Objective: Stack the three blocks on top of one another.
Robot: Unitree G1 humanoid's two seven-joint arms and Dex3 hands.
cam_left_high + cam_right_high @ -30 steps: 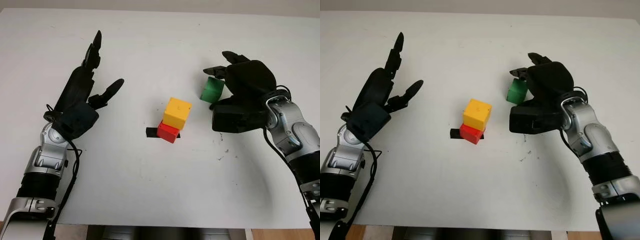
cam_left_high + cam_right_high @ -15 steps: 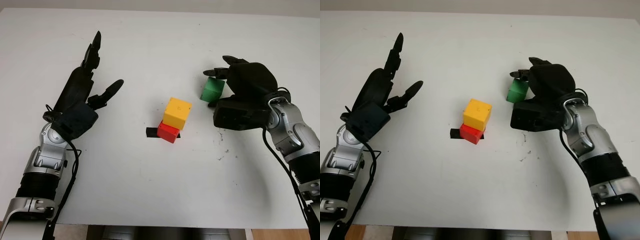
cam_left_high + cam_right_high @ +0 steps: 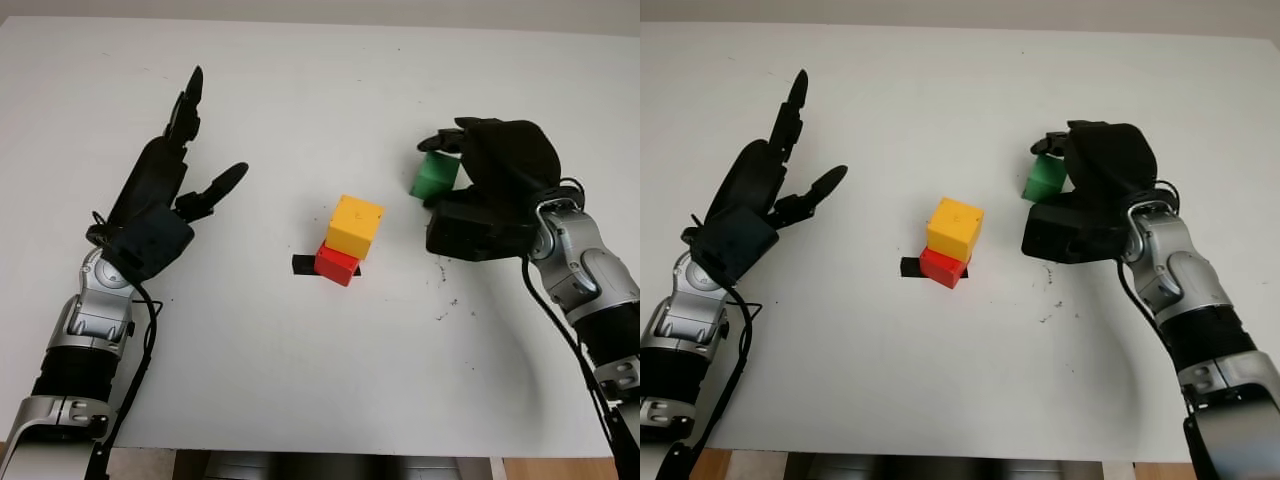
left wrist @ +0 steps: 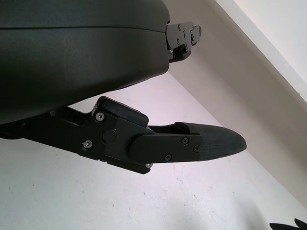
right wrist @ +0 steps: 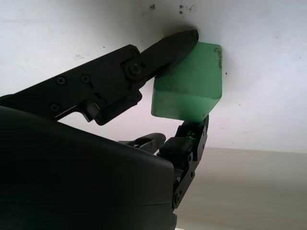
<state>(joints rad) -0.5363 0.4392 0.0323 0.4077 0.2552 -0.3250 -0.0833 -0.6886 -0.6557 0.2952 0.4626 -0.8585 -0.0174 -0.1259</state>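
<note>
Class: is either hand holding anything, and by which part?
The right hand is closing on the green block, not yet holding it. The left hand is open.

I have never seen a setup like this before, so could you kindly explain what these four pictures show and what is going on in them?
This is a humanoid robot with two arms, each ending in a black three-finger hand. The two wide pictures come from cameras in its head, looking down at a white table. The two close-ups come from cameras at its wrists. On the table, a yellow block sits on a red block, which rests on a black mark. The right hand is closing on a green block, and its wrist camera shows that block between its fingers, not yet gripped. The left hand is open, off to the left side. The job is stacking all three blocks.
</note>
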